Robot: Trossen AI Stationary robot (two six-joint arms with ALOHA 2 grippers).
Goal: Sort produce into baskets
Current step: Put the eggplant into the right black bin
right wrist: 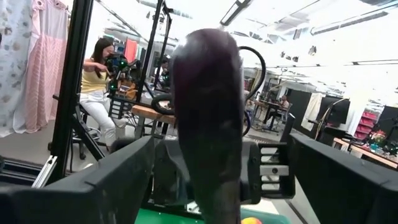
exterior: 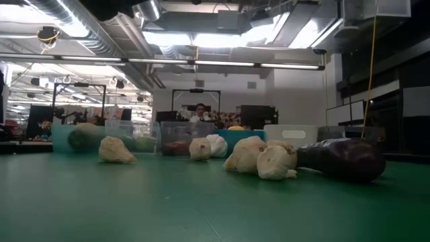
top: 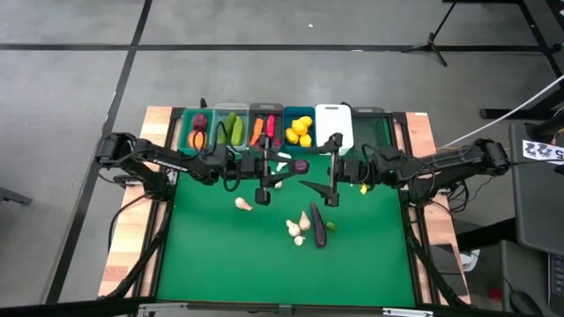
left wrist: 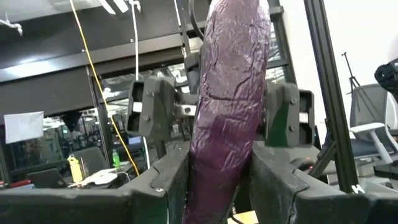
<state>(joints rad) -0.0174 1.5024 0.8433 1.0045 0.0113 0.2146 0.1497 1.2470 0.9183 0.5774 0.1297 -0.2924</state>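
Observation:
My left gripper (left wrist: 214,171) (top: 284,167) is shut on a purple eggplant (left wrist: 230,93) (top: 300,165), high over the green mat in front of the baskets. My right gripper (right wrist: 217,165) (top: 315,167) faces it from the table's right. It is open wide, one finger on either side of the eggplant's rounded free end (right wrist: 205,56), touching nothing. The baskets (top: 284,129) stand in a row at the far edge, with beets, cucumbers, carrots and lemons in them. A second eggplant (top: 318,224) (exterior: 342,158) and several garlic bulbs (top: 300,227) (exterior: 259,160) lie on the mat. My left gripper pinches the eggplant's near part (left wrist: 208,183) between its two fingers (left wrist: 155,186). The fingers come from the table's left, slanting a little upward. The eggplant sticks out past the fingertips toward my right gripper, rising as it goes, clear of the mat.
A single garlic bulb (top: 243,203) (exterior: 115,150) lies left of the middle. A small green piece (top: 331,224) sits by the lying eggplant, and something yellow (top: 362,187) under the right arm. The near half of the mat (top: 264,273) is bare. People show in the room beyond.

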